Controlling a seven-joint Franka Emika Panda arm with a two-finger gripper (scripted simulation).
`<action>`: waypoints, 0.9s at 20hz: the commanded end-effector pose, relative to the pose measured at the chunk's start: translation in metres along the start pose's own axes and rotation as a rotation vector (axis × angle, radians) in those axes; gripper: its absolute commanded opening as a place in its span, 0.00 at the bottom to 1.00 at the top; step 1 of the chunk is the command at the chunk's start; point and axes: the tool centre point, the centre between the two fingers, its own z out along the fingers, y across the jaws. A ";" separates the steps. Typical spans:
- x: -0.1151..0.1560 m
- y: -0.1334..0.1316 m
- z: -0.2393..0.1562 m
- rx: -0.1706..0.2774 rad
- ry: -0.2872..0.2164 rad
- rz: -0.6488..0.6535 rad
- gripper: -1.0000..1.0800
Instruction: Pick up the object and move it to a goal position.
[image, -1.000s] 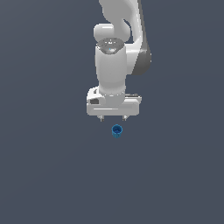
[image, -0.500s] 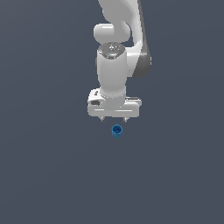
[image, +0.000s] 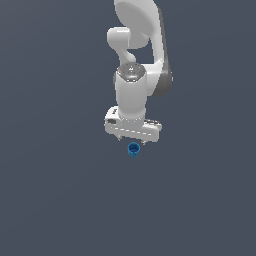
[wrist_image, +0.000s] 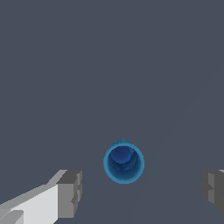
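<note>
The object (image: 133, 149) is a small bright-blue cup standing upright on the dark grey floor; in the wrist view I look straight down into the hollow top of the object (wrist_image: 124, 163). My white gripper (image: 131, 141) hangs just above it, pointing down and open. Its two grey fingertips (wrist_image: 70, 192) stand wide apart on either side of the cup in the wrist view, with the cup a little off the line between them. Nothing is held.
A flat dark grey floor (image: 60, 200) surrounds the cup on all sides. The white arm (image: 142, 45) rises behind the gripper in the exterior view. No other objects show.
The gripper has come down a little closer to the blue cup and turned slightly. The cup has stayed where it was.
</note>
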 end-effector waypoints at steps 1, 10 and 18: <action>-0.004 -0.001 0.011 -0.005 -0.008 0.061 0.96; -0.018 -0.004 0.049 -0.029 -0.028 0.266 0.96; -0.025 -0.004 0.067 -0.043 -0.035 0.368 0.96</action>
